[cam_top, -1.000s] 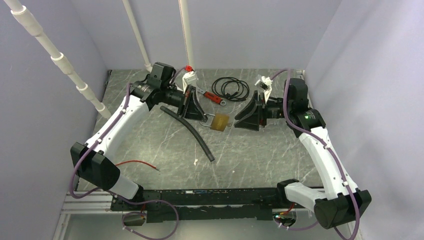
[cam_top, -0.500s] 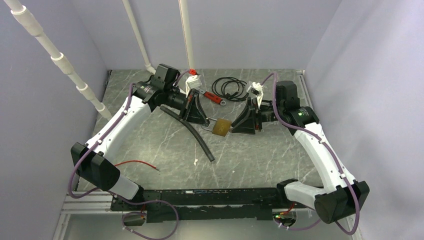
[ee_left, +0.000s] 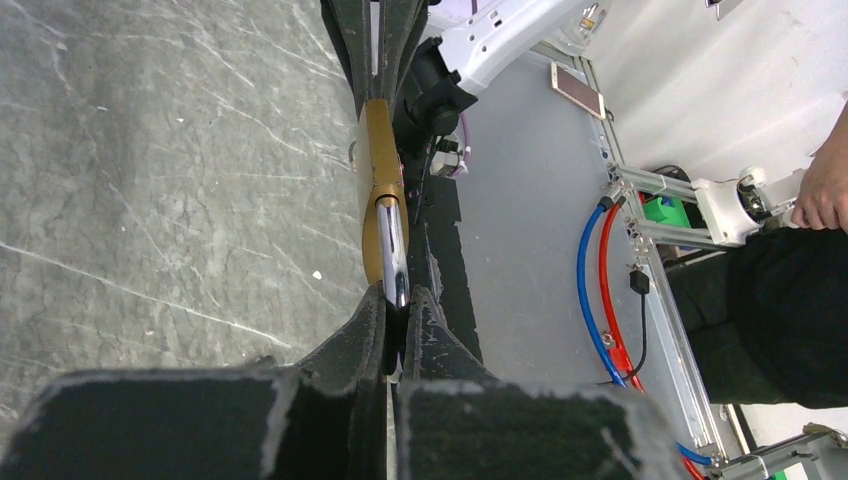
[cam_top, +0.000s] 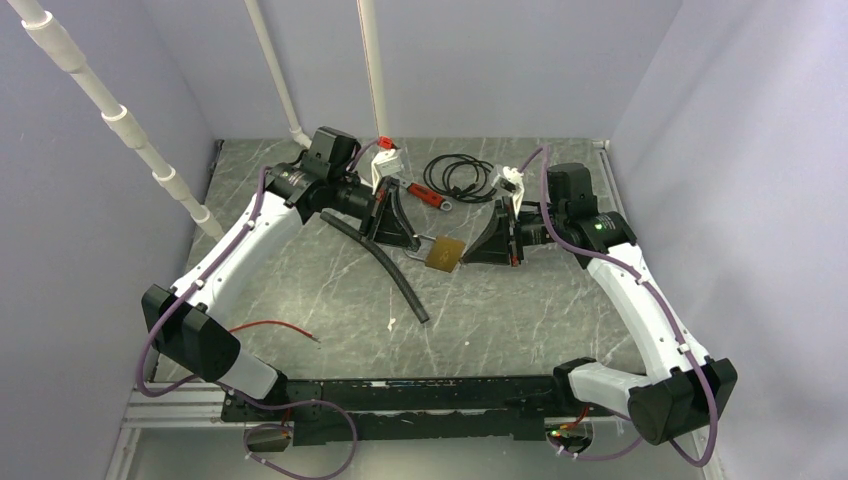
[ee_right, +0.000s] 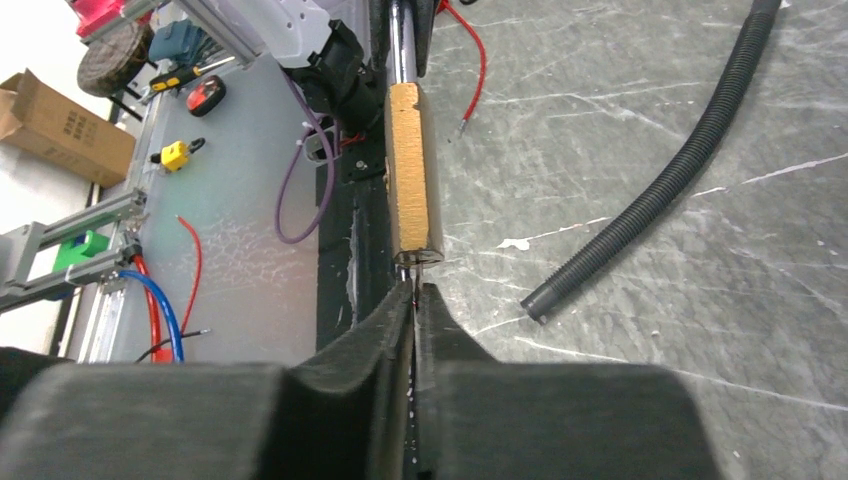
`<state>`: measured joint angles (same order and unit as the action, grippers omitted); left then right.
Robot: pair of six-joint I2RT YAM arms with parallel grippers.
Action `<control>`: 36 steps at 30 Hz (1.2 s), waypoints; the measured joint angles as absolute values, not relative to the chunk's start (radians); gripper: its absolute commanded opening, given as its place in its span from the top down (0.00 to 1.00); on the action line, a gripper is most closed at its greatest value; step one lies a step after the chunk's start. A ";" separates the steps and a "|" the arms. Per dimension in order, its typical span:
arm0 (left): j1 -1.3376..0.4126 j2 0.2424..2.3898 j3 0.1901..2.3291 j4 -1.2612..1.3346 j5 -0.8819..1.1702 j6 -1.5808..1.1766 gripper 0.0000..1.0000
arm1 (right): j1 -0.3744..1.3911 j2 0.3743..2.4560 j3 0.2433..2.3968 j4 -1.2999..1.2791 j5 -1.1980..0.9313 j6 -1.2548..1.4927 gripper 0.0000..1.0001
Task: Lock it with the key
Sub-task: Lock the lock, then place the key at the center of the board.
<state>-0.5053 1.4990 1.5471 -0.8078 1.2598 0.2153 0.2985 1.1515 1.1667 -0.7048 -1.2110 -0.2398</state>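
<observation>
My left arm (cam_top: 238, 245) and right arm (cam_top: 650, 300) wear white shells between black joint housings, with a purple cable (cam_top: 543, 190) looping alongside each. The fingers (ee_right: 385, 325) of my right gripper (ee_right: 412, 292) are matte black wedges narrowing to thin tips. Behind them, a small green light (cam_top: 598, 226) glows on the wrist housing.

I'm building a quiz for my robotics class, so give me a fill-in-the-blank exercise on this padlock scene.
1. The left gripper is shut on the brass padlock's silver ____.
2. The right gripper pinches the thin metal ____ at the padlock's base.
3. The black corrugated hose lies on the grey marbled ____.
Missing words: shackle; key; table.
</observation>
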 measured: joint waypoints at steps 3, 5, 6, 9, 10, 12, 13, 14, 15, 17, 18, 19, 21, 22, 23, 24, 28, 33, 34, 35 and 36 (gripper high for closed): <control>-0.505 1.499 1.547 -0.807 1.259 0.215 1.00 | 0.298 1.151 1.167 -0.707 -1.203 -0.244 1.00; -0.499 1.499 1.544 -0.799 1.260 0.206 1.00 | 0.297 1.151 1.167 -0.711 -1.197 -0.248 1.00; -0.494 1.499 1.537 -0.788 1.262 0.194 1.00 | 0.295 1.151 1.167 -0.714 -1.194 -0.254 1.00; -0.466 1.499 1.508 -0.743 1.278 0.162 1.00 | 0.270 1.151 1.167 -0.739 -1.186 -0.277 1.00; -0.455 1.499 1.503 -0.738 1.281 0.157 1.00 | 0.247 1.151 1.167 -0.762 -1.185 -0.292 1.00; -0.438 1.499 1.500 -0.737 1.280 0.157 1.00 | 0.201 1.151 1.167 -0.812 -1.185 -0.324 1.00; -0.429 1.499 1.500 -0.737 1.280 0.161 1.00 | 0.176 1.151 1.167 -0.838 -1.185 -0.344 1.00; -0.421 1.499 1.500 -0.738 1.280 0.164 1.00 | 0.156 1.152 1.167 -0.860 -1.185 -0.361 1.00; -0.416 1.499 1.500 -0.740 1.280 0.169 1.00 | 0.127 1.153 1.167 -0.888 -1.187 -0.384 1.00; -0.414 1.499 1.500 -0.746 1.277 0.179 1.00 | 0.070 1.161 1.169 -0.937 -1.184 -0.422 1.00; -0.414 1.499 1.500 -0.747 1.277 0.183 1.00 | 0.038 1.169 1.169 -0.952 -1.181 -0.434 1.00; -0.414 1.499 1.498 -0.746 1.277 0.183 1.00 | 0.004 1.179 1.169 -0.955 -1.175 -0.437 1.00; -0.414 1.499 1.493 -0.743 1.267 0.185 1.00 | -0.072 1.208 1.169 -0.941 -1.144 -0.421 1.00; -0.414 1.499 1.489 -0.741 1.258 0.185 1.00 | -0.105 1.225 1.168 -0.918 -1.118 -0.400 1.00; -0.414 1.499 1.481 -0.735 1.243 0.186 1.00 | -0.132 1.243 1.168 -0.886 -1.088 -0.377 1.00; -0.414 1.499 1.473 -0.729 1.228 0.186 1.00 | -0.157 1.263 1.168 -0.847 -1.047 -0.347 1.00; -0.414 1.499 1.444 -0.709 1.148 0.187 1.00 | -0.209 1.349 1.168 -0.689 -0.872 -0.261 1.00; -0.413 1.499 1.433 -0.677 1.077 0.177 1.00 | -0.251 1.547 1.211 -0.496 -0.660 -0.176 1.00; -0.414 1.501 1.433 -0.670 1.069 0.173 1.00 | -0.258 1.599 1.230 -0.459 -0.621 -0.160 1.00; -0.414 1.501 1.433 -0.668 1.061 0.171 1.00 | -0.262 1.639 1.247 -0.433 -0.594 -0.150 1.00; -0.414 1.501 1.433 -0.668 1.054 0.171 1.00 | -0.267 1.694 1.276 -0.407 -0.555 -0.143 1.00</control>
